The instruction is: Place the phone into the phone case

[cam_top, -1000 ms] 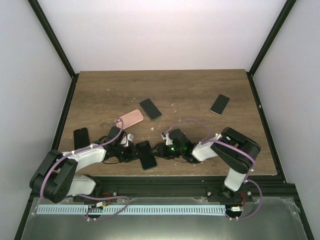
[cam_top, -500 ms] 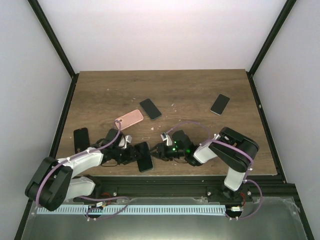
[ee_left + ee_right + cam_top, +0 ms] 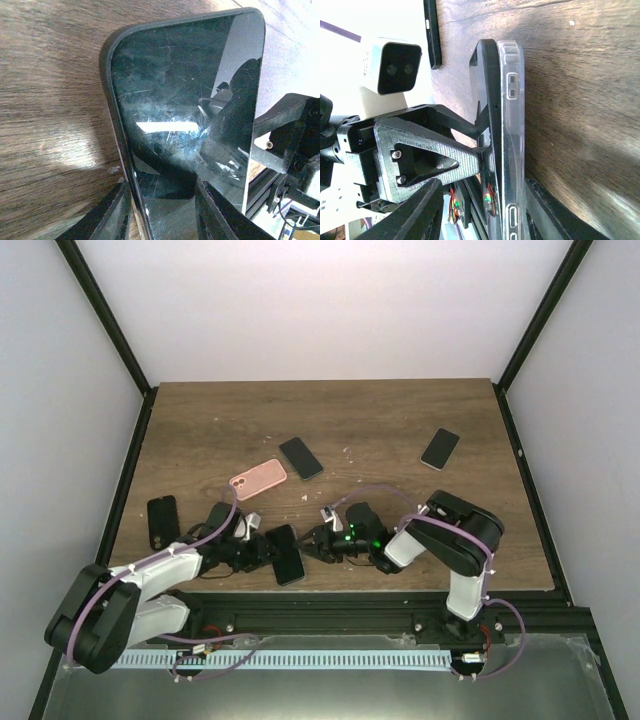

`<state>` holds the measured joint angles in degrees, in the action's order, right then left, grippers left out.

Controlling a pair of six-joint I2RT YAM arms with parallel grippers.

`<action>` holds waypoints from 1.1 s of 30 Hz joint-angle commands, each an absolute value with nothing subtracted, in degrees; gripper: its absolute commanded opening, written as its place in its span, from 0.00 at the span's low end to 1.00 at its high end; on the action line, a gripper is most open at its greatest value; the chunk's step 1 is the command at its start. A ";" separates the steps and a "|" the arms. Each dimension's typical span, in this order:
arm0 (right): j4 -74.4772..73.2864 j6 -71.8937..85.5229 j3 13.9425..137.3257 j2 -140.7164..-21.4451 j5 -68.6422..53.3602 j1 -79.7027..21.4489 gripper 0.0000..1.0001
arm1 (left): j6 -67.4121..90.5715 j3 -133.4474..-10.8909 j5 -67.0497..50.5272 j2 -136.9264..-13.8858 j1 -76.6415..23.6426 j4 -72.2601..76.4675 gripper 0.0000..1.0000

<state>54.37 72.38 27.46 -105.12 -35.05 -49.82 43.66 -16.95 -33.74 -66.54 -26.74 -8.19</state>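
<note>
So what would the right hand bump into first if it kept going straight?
The phone. It sits right between the right hand's fingers, so the hand would just slide further along it. The left hand looks to be next, though depth is hard to judge.

1. White shells and black joints clothe the left arm and right arm.
2. Purple cables loop along both.
3. A green light glows at the right wrist.
4. The left gripper has a black triangular finger, two screws and a white camera box.

Four dark phones, one pink case, one clear case, two arms, one table.
</note>
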 commanded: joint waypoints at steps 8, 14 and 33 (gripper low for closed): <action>60.66 72.53 30.47 -106.94 -41.25 -51.50 0.43 | 45.34 -14.86 -38.58 -66.29 -27.50 -3.50 0.33; 61.57 72.70 30.76 -108.07 -43.51 -51.55 0.43 | 45.73 -14.81 -39.55 -66.10 -27.45 -2.02 0.36; 56.99 71.09 29.08 -107.14 -39.50 -51.59 0.37 | 45.20 -14.67 -43.52 -65.99 -27.50 0.52 0.36</action>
